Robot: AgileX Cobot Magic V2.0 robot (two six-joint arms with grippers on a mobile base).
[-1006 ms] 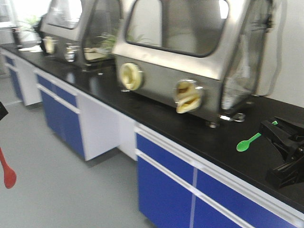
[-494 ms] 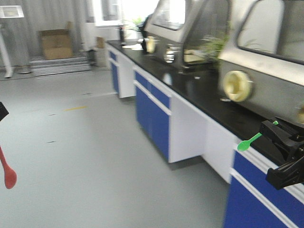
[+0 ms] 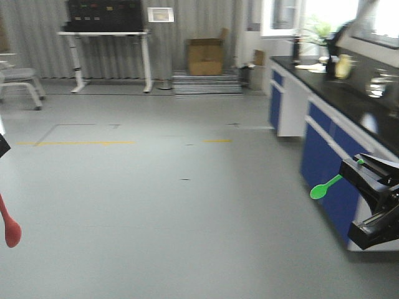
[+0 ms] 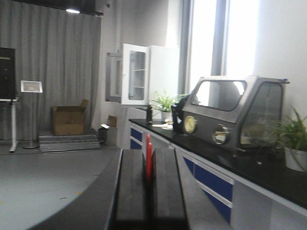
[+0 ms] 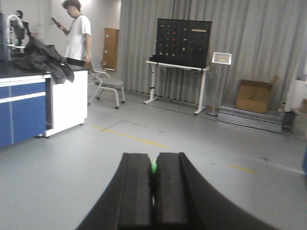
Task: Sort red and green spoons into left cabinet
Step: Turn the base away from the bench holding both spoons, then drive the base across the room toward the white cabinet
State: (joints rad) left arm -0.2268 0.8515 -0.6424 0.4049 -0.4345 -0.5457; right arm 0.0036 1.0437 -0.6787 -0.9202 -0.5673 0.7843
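A wide grey floor (image 3: 156, 205) is faced, with a black counter (image 3: 355, 99) running along the right. The left cabinet is seen only in the right wrist view, so the carrying step is judged unfinished. The left gripper (image 4: 149, 155) is clamped on the red spoon (image 3: 10, 230) and the right gripper (image 5: 153, 163) on the green spoon (image 3: 325, 187), both held in the air. While the base is driven, the arms are best held steady and the clamping firm, so that neither thin handle can slip.

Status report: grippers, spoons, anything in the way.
Left gripper shut on red spoon. Right gripper shut on green spoon. Left cabinet only in right wrist view. Floor ahead, counter on the right.
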